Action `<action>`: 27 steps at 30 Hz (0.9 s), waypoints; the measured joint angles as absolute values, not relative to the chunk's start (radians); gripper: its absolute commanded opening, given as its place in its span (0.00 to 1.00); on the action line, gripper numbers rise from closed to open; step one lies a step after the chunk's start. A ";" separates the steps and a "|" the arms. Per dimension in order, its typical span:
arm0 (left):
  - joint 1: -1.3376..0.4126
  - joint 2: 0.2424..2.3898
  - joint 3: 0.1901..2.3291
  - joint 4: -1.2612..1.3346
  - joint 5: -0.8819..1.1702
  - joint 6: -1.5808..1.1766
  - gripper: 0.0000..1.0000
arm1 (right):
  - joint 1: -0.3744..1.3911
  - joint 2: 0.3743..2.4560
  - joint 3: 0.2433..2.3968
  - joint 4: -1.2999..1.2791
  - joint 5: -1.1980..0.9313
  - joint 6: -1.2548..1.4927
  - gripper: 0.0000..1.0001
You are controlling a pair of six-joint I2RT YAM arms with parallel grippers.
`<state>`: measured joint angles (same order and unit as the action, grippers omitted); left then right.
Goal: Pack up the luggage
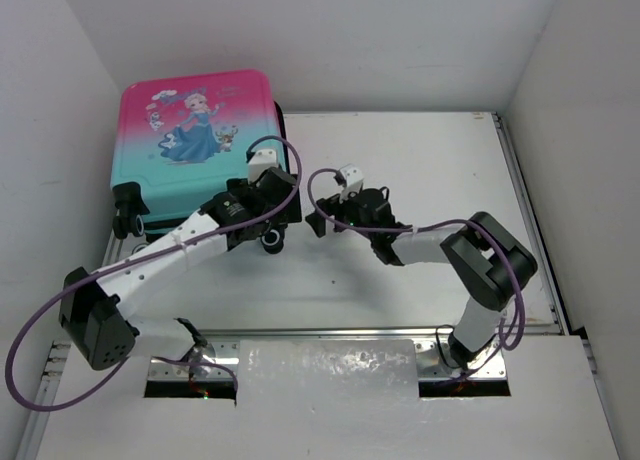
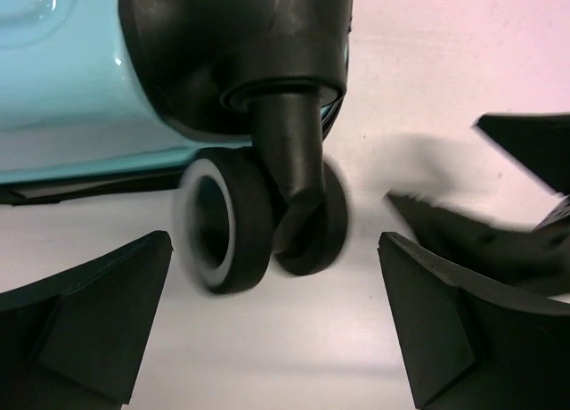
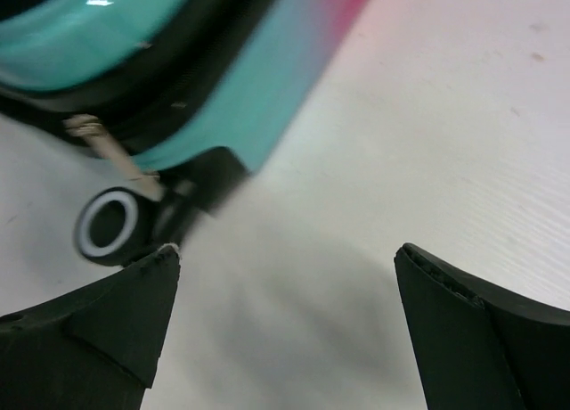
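Left arm stretched to the luggage (image 1: 195, 120), left gripper (image 1: 268, 228) spread wide at its wheel (image 2: 223, 223), right arm bent leftward, right gripper (image 3: 287, 250) released.

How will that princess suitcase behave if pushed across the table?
The luggage lies flat, picture side up, so it will probably slide rather than roll. Its glossy hard shell is likely stiff but slippery to grip.
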<state>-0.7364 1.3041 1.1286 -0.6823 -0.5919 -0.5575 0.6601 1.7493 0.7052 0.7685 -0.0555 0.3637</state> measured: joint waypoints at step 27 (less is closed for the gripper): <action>-0.744 1.481 1.257 -0.754 -0.671 -0.549 0.00 | 0.602 1.809 0.754 0.744 -0.264 0.340 0.94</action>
<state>-0.7437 1.4807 1.2568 -0.7540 -0.6712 -0.5491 0.6018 1.8091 0.7536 0.7437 -0.2642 0.3405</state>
